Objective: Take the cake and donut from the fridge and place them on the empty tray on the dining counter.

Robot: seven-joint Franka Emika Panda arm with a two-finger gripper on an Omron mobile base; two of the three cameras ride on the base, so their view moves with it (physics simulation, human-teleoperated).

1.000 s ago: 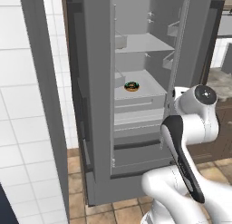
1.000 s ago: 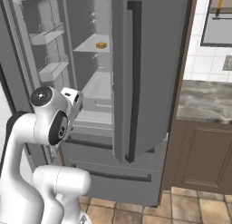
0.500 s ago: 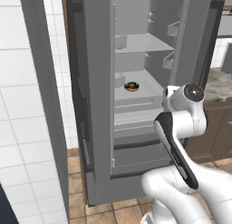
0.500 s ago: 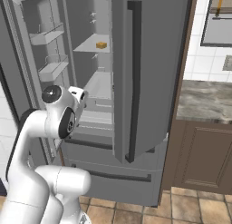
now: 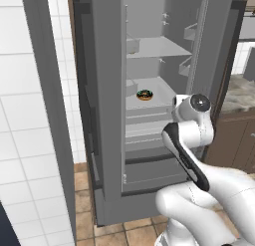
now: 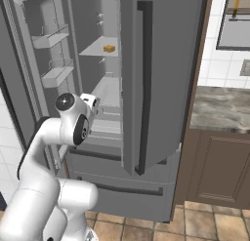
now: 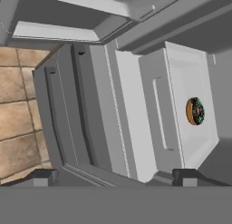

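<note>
No readable labels or writing anywhere. One donut (image 5: 144, 94) sits on a lower shelf inside the fridge (image 5: 107, 90), one cake (image 6: 109, 49) on the shelf above, looks like. The gripper (image 7: 113, 175) is spread wide, empty, short of the donut.

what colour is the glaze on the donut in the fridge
Dark chocolate brown with green and orange specks, on the small round ring donut; clearest in the hand view.
</note>
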